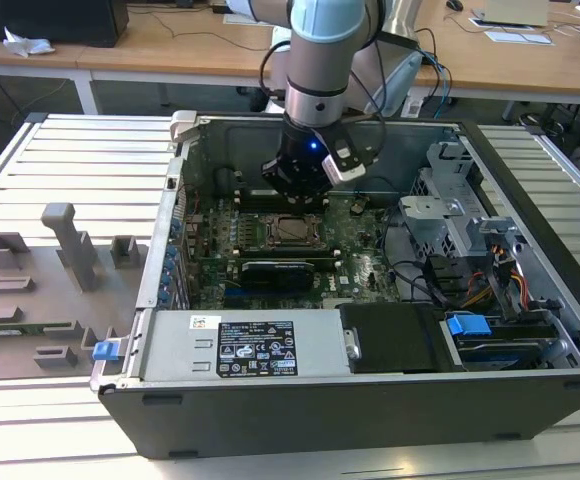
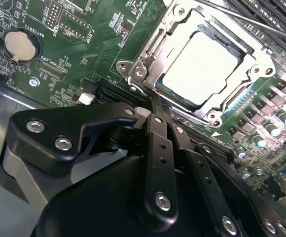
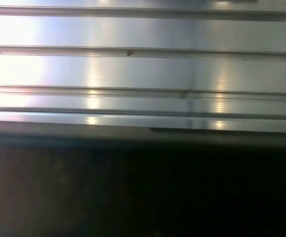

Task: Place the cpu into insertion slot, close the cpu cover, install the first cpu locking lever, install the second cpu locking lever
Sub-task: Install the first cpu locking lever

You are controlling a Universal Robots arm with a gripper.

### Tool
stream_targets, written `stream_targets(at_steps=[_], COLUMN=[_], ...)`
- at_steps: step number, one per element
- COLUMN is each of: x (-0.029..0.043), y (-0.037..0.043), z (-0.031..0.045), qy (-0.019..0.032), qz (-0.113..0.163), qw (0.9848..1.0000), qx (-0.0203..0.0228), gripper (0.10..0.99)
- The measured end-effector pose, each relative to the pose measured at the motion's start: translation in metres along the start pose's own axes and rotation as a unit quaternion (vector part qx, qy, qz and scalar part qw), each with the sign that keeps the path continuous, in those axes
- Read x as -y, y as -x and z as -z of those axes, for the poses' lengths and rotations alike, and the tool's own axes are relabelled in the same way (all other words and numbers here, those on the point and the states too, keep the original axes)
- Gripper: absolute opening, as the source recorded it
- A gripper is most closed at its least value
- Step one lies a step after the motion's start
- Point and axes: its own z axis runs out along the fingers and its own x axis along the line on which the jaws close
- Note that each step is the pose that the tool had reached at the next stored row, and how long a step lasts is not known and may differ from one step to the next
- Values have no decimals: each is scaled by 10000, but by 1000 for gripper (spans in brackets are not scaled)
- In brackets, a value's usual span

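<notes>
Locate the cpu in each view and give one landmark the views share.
Exterior view: the cpu sits in the socket at the motherboard's middle, just below the claw.
Second wrist view: pale square inside the steel cover frame, beyond the claw.
First wrist view: ribbed metal surface.
Shared landmark: the cover frame.

Open-topped case, crowded around the socket

The gripper (image 1: 296,190) hangs inside the computer case (image 1: 530,200), just above the cpu cover (image 2: 254,59). A drive cage (image 1: 448,215) and cables (image 1: 425,285) crowd the exterior view's right; the power supply (image 1: 245,345) blocks the near side.
</notes>
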Motion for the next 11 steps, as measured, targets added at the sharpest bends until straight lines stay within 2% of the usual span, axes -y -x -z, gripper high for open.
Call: stream_targets(at_steps=[4, 5, 7, 8, 11], x=[-2, -4, -3, 20, 196], y=[45, 45, 43, 43, 35], z=[0, 60, 108, 114, 119], qy=[0, -5, -7, -6, -6], qz=[0, 0, 0, 0, -1], qw=[10000, 10000, 10000, 10000, 10000], qx=[0, 0, -1, 0, -1], gripper=[106, 106, 106, 106, 106])
